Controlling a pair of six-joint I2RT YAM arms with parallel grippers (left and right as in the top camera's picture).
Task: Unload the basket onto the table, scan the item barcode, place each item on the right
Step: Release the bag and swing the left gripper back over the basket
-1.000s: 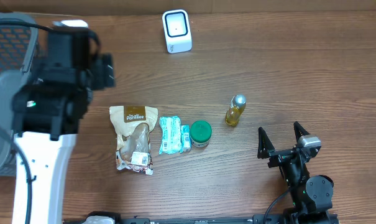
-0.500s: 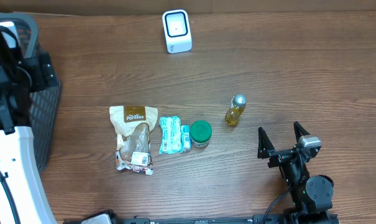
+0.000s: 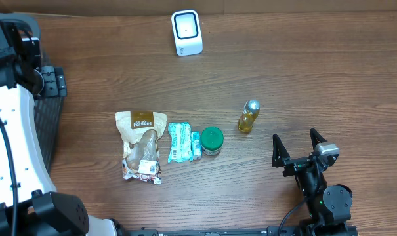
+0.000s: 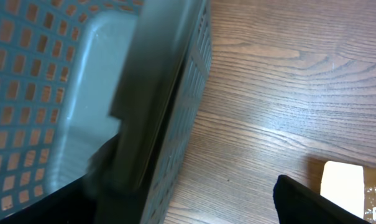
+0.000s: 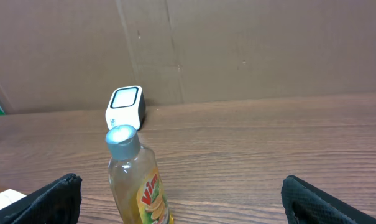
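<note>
One bottle (image 3: 249, 116) stands just ahead of your right pincer (image 3: 294, 136), jaws wide apart, left pincer (image 3: 54, 82) likewise apart over the basket (image 3: 52, 128): pick not begun, so next grasp it and face its barcode to the scanner (image 3: 186, 33).

A snack pouch (image 3: 141, 145), wipes packet (image 3: 182, 141) and green-lidded jar (image 3: 212, 140) crowd mid-bench (image 3: 316, 72), with a yellow bottle (image 3: 248, 116) just right of them. Open wood runs between them and the scanner (image 3: 187, 33) at the far edge. A mesh basket (image 3: 50, 128) walls the left edge.
</note>
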